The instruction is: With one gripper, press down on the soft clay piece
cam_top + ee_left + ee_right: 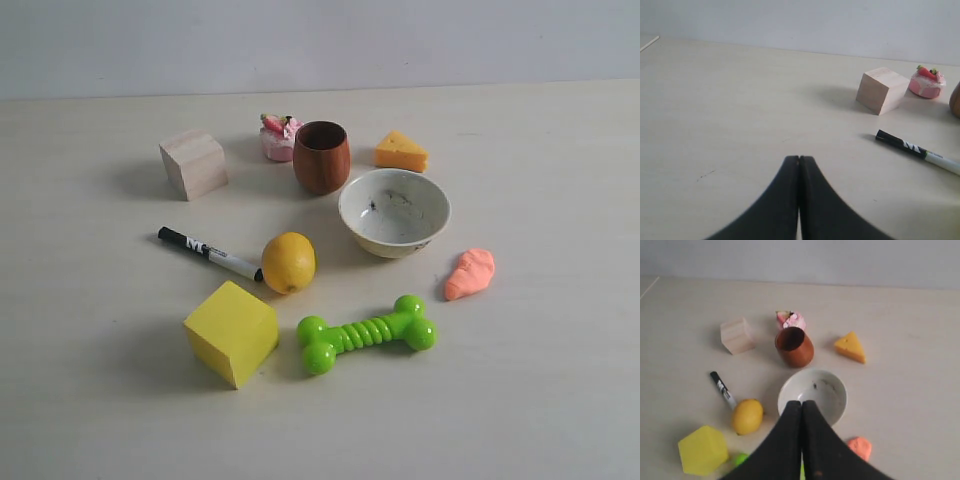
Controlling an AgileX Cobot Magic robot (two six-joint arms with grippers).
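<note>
The pale tabletop [560,400] is carrying a spread of small things, and neither arm is showing in the exterior view. The right end effector [801,403] is hanging above the scene with its dark fingers pressed together on nothing, its tips showing over the round white bowl [813,395]. The left end effector [799,159], likewise pinched together and empty, is looking across bare tabletop toward the pale wooden cube [882,90] and the black-and-white marker pen [917,151], with no clay in its sight. To the right of both the bowl and the green ribbed toy bone [366,333], near the bowl but not touching it, the small salmon-orange soft clay piece [470,274] is lying flat. Its long axis is running diagonally in the exterior view, wide end up and right, tapered tip down and left. In the right wrist view it is peeking out just beside one finger, so the right arm is probably sitting nearer, and the press is likely calling for a descent beside the bowl.
</note>
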